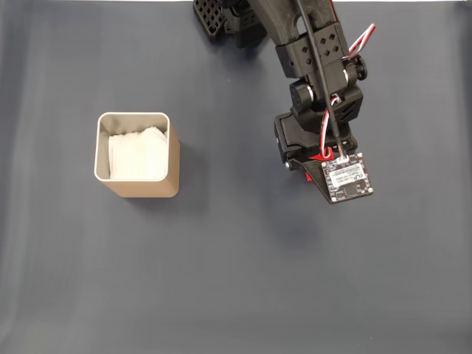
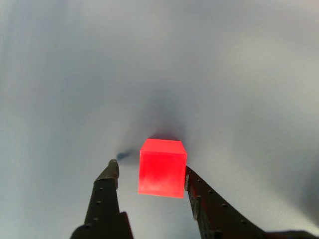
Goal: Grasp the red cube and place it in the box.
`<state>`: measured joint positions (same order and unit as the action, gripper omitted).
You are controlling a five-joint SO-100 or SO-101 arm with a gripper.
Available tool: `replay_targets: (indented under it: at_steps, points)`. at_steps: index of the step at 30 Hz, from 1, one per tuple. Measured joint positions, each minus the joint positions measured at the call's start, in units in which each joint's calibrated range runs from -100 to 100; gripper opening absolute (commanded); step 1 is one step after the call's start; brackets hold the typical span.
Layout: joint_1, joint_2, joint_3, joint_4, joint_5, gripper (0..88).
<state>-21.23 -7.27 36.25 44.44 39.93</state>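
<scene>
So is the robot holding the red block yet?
Not yet. The end effector is open around the red cube: one finger touches its right side, the other stands apart on the left.

A hobby or lab bench: plain dark mat [image 1: 221, 280], exposed circuit board [image 1: 346, 178].

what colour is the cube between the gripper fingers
Bright red; the red cube shows best in the wrist view.
</scene>
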Motion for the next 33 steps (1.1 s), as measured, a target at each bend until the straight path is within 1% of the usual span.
replay_targets:
  at_steps: [4, 10, 11, 33]
  points:
    - [0.3, 0.0, 0.0, 0.1, 0.6, 16.7]
    - [0.1, 0.0, 0.0, 0.6, 1.0, 12.9]
    - [0.1, 0.0, 0.0, 0.8, 1.1, 10.1]
    - [0.2, 0.0, -0.5, 3.7, 1.5, 3.6]
